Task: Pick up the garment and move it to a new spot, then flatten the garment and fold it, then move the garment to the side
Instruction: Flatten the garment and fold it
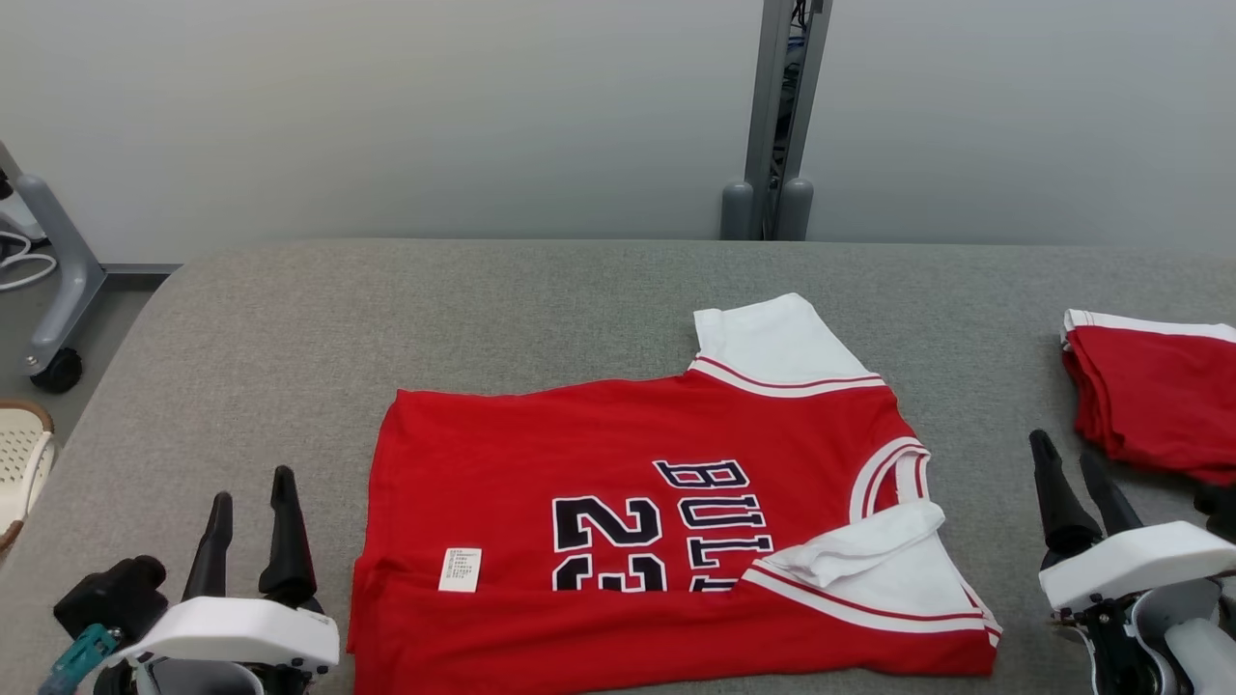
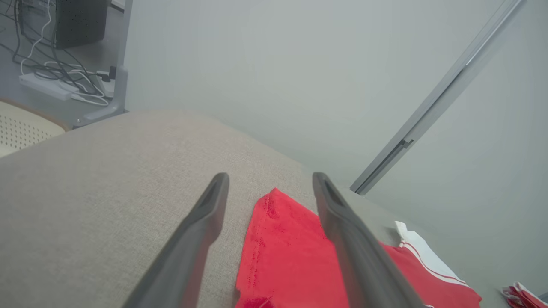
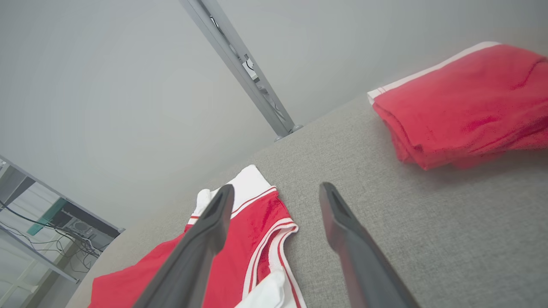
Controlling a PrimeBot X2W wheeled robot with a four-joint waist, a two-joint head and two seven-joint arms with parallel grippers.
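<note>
Jersey [image 1: 637,502] flat on table [image 1: 290,319], centre, near edge seemingly turned up: folding step, likely. Left gripper [image 1: 253,488], right gripper [image 1: 1066,449] both released, empty, flanking it. Next: grasp near corners, fold toward far edge.

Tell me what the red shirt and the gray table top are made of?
Red shirt: soft matte cloth, probably jersey knit; it folds and wrinkles. Table top: seemingly covered in gray woven fabric; a fine speckled weave shows.

You have the jersey [image 1: 618,463] lying on the counter [image 1: 290,319] between the left end effector [image 1: 253,486] and the right end effector [image 1: 1066,448]; a folded garment pile [image 1: 1154,405] sits farther right.
</note>
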